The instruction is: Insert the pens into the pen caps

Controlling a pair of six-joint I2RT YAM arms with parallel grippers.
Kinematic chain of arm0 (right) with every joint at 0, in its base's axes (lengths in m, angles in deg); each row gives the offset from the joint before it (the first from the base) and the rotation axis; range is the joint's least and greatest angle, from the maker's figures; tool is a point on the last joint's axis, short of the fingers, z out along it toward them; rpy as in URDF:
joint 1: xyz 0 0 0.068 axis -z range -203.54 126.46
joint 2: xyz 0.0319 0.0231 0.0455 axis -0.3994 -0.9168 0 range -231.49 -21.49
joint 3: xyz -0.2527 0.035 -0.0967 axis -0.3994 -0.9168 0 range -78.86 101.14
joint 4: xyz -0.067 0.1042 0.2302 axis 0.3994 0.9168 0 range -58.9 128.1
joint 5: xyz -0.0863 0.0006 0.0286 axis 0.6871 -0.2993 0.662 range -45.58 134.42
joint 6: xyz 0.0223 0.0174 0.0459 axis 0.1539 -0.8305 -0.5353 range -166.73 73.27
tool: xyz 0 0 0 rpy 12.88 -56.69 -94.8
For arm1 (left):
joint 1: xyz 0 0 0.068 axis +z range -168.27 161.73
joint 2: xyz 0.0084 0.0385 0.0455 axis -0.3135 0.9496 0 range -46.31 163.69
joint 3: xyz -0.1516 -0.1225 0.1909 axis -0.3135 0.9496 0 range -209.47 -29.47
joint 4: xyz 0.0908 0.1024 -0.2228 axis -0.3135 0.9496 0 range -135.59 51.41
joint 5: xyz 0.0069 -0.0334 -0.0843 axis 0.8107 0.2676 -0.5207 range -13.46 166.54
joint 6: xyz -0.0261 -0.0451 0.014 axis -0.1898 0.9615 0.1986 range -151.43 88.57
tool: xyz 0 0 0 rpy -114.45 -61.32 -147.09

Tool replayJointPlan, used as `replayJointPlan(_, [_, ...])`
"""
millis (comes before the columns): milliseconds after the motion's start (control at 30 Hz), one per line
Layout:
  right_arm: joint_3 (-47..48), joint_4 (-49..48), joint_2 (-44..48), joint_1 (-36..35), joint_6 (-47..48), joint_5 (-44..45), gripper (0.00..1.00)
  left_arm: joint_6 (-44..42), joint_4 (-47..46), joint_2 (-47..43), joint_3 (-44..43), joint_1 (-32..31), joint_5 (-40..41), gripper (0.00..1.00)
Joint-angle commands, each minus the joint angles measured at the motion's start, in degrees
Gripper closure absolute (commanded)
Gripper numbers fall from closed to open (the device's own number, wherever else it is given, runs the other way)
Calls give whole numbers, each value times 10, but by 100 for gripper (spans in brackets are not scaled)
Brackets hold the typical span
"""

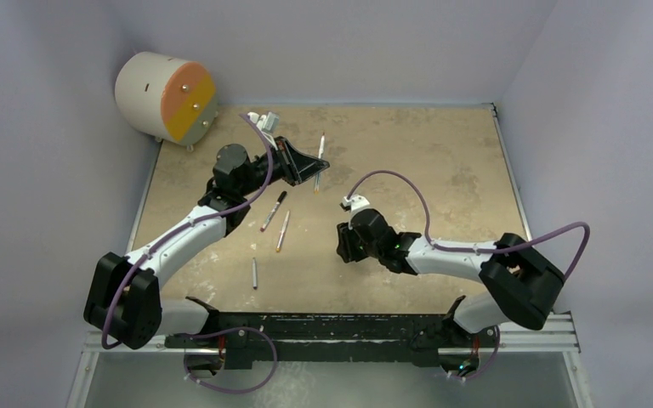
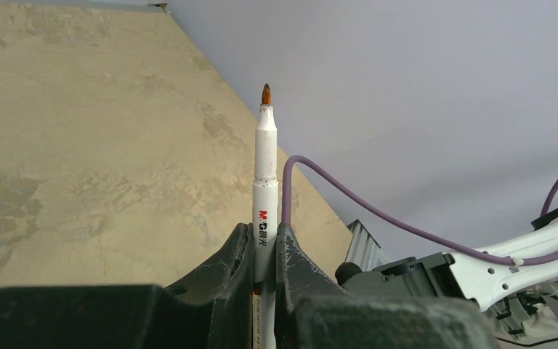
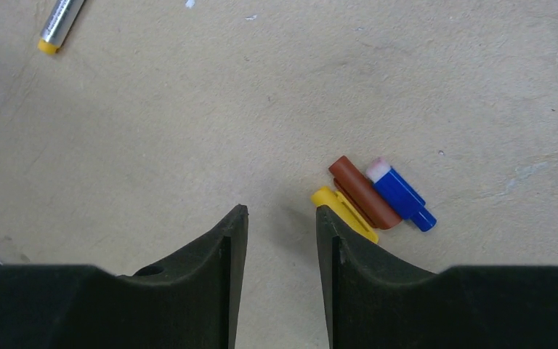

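Top view, left hand (image 1: 317, 167): reached out over the far middle of the tabletop (image 1: 442, 153), closed across a held pen (image 1: 320, 149) that sticks out past the fingers on both sides.
Top view, loose pens: three lie flat near the left arm. The dark-ended pen (image 1: 274, 211) and the orange-tipped pen (image 1: 283, 231) are just beside each other, and the grey pen (image 1: 254, 273) lies nearer the arm bases.
Top view, right hand (image 1: 343, 245): low over the tabletop, to the right of the loose pens. From here I cannot tell how far it is open.
Top view, drum (image 1: 166, 95): white with an orange and yellow face, at the far left corner.
Left wrist view, left hand (image 2: 264, 251): both fingers are pinched tight on the barrel, right at its printed lettering.
Left wrist view, held pen (image 2: 265, 167): white, pointing straight away from the hand, its red-brown tip bare.
Left wrist view, purple cable (image 2: 349, 211): curves behind the pen toward the right arm (image 2: 508, 265).
Right wrist view, right hand (image 3: 282, 225): the fingers are apart with only bare tabletop in the gap, holding nothing.
Right wrist view, caps: the yellow cap (image 3: 341, 211), red-brown cap (image 3: 363, 193) and blue cap (image 3: 401, 198) lie side by side, touching. The yellow one is just beside one finger, its near end hidden behind it.
Right wrist view, yellow-ended pen (image 3: 62, 18): at the top left corner, well apart from the caps.
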Motion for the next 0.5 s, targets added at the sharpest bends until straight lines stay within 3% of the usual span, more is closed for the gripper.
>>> replayJointPlan(0, [14, -9, -4, -5, -17, 20, 56, -15, -10, -21, -6, 0, 6, 100])
replayJointPlan(133, [15, 2, -12, -5, -17, 31, 53, -14, -9, -22, -5, 0, 7, 100])
replayJointPlan(467, [11, 2, -27, -6, -9, 39, 56, -13, -7, -21, 0, 0, 10, 100])
